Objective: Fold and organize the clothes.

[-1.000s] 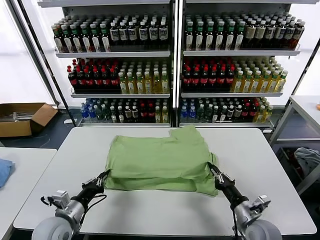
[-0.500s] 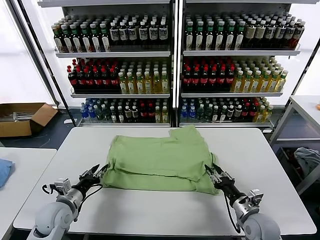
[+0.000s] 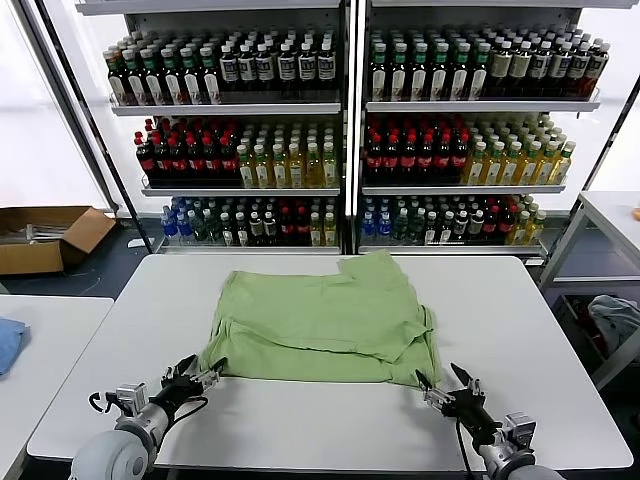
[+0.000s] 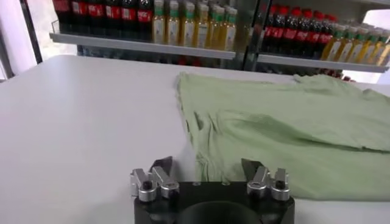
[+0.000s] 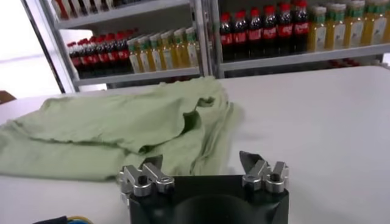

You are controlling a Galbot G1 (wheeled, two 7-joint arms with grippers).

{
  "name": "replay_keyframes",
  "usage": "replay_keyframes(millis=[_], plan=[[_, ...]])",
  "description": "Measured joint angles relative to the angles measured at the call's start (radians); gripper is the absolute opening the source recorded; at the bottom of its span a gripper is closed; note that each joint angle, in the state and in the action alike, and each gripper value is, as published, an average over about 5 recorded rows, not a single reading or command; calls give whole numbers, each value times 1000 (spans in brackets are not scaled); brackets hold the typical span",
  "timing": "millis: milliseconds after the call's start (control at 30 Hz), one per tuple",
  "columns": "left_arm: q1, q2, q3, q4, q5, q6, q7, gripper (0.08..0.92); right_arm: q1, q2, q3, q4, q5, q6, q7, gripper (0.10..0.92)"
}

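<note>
The light green shirt (image 3: 320, 320) lies folded on the white table (image 3: 520, 310), its collar end toward the shelves. My left gripper (image 3: 201, 373) stands open at the shirt's front left corner, which lies between its fingers. My right gripper (image 3: 441, 379) is open too, just in front of the shirt's front right corner. In the left wrist view the shirt (image 4: 286, 128) lies beyond the left gripper (image 4: 207, 164), its rumpled edge between the spread fingers but untouched. The right wrist view has the shirt (image 5: 122, 131) beyond the empty right gripper (image 5: 201, 159).
Shelves of bottles (image 3: 340, 130) stand behind the table. A cardboard box (image 3: 45, 238) sits on the floor at far left. A blue cloth (image 3: 8, 342) lies on the left side table. Pale grey fabric (image 3: 615, 318) lies by the right-hand table.
Both grippers went from shut on the shirt's front corners to open, let the fabric drop, and drew back toward the table's front edge. The shirt's front edge settled flat.
</note>
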Motion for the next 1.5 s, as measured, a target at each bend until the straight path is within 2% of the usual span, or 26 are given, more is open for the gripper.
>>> replay_keyframes(millis=[467,600,900,1200,1333,1500], plan=[[35,9,-7,-18,8,-5,30,188,-13,-10,-26,10,1,-3,-2,193],[49,9,-16,-29,14,-9,34,104,-31,-18,-21,28,9,-3,-8,122],[136,5,-60,-109,47,1,36,88,-152,-18,43,119,15,7,-39,119],[332,-28,-160,-266,96,16,36,88,-348,-5,113,232,-12,25,-48,120],[420,-50,-199,-327,119,19,43,96,-392,-9,137,260,-11,27,-48,185],[500,-62,-241,-390,136,26,48,214,-411,-22,170,294,23,29,-45,314]])
